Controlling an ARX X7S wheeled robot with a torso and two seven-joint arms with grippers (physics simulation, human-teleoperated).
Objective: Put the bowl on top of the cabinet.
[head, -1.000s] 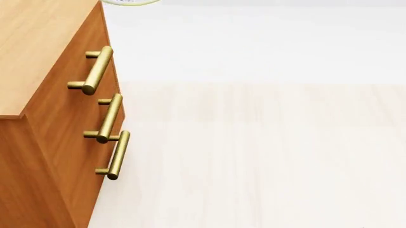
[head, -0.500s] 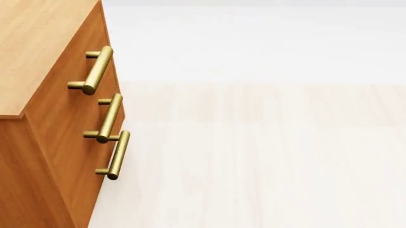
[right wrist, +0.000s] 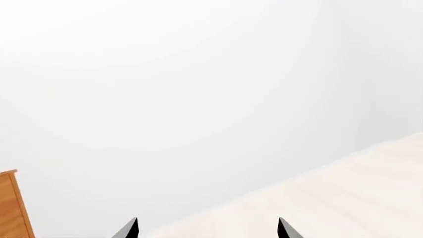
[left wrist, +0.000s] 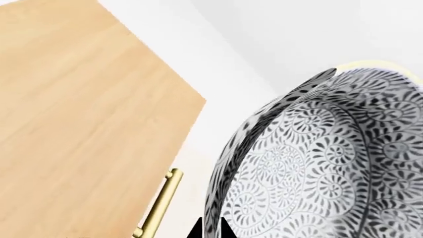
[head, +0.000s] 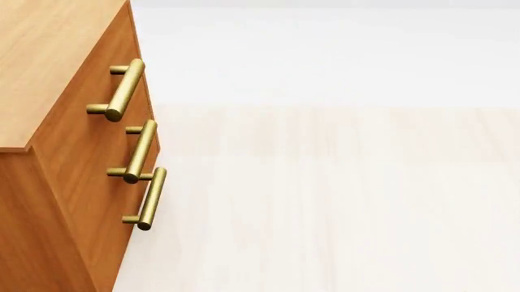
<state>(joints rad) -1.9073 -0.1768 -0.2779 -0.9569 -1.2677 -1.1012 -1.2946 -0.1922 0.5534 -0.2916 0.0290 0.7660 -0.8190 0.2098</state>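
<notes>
Change: a sliver of pale rim showed at the far edge of the head view, just past the cabinet's [head: 57,91] far corner, 1.0 s ago. It's gone from that view at 0.5 s ago and now. Probably the bowl's rim lifted out of frame, but that's a judgement.
Meaning for task: you likely have the bowl up in the air, carry phase. Placement not yet done.
Bowl [left wrist: 324,163]: only in the left wrist view, very close to the cam, tilted, patterned inside facing the lens. It's beside the cabinet top [left wrist: 79,124], past its front edge, not over the wood. Not resting on anything visible.
Bowl contents: nothing seen inside in the part shown.
Cabinet: lighter top carries nothing in the area shown, in head view or left wrist view. Three brass handles [head: 123,90] on the front; drawers appear closed, contents hidden.
Left gripper [left wrist: 210,229]: two dark fingertips close together at the bowl's rim; you appear to be pinching the rim wall. Arm not visible in head view.
Right gripper [right wrist: 206,229]: fingertips wide apart, nothing between them; well off from the cabinet, only a strip of its side in shot.
Next, judged: shift the bowl sideways over the cabinet top, level it, then lower.
</notes>
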